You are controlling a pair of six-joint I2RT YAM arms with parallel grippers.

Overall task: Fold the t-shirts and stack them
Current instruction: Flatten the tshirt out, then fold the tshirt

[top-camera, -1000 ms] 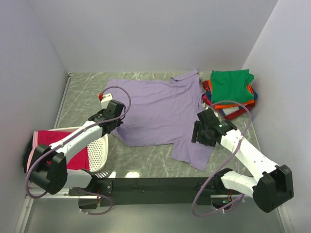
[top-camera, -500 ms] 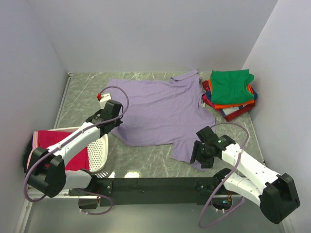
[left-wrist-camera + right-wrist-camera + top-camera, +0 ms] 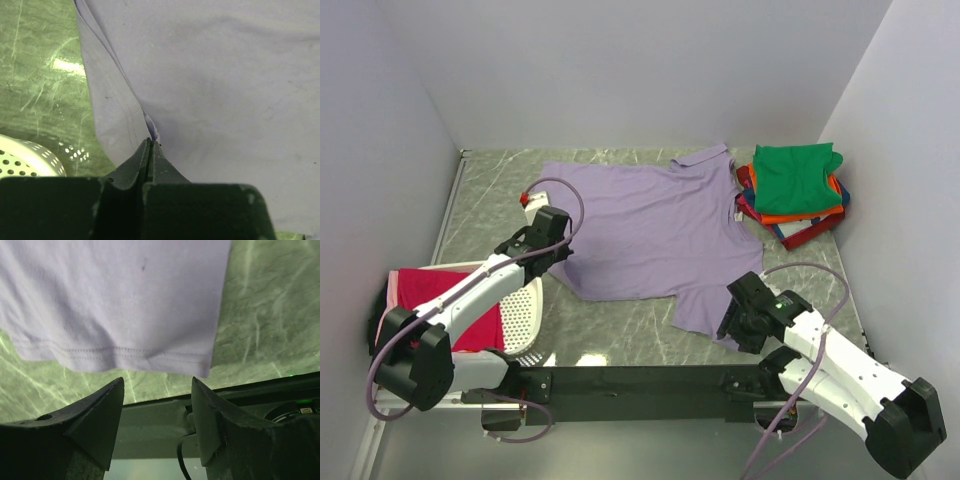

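Lavender t-shirt (image 3: pixel 650 225) lies spread flat on the green marbled table (image 3: pixel 620 330), collar at the right side, cloth smooth and faintly creased. Left gripper (image 3: pixel 151 143) is pinched tight on its left edge. Right gripper (image 3: pixel 157 390) hovers, fingers spread, at the near stitched hem. Folded stack (image 3: pixel 798 190), green on top, sits far right.
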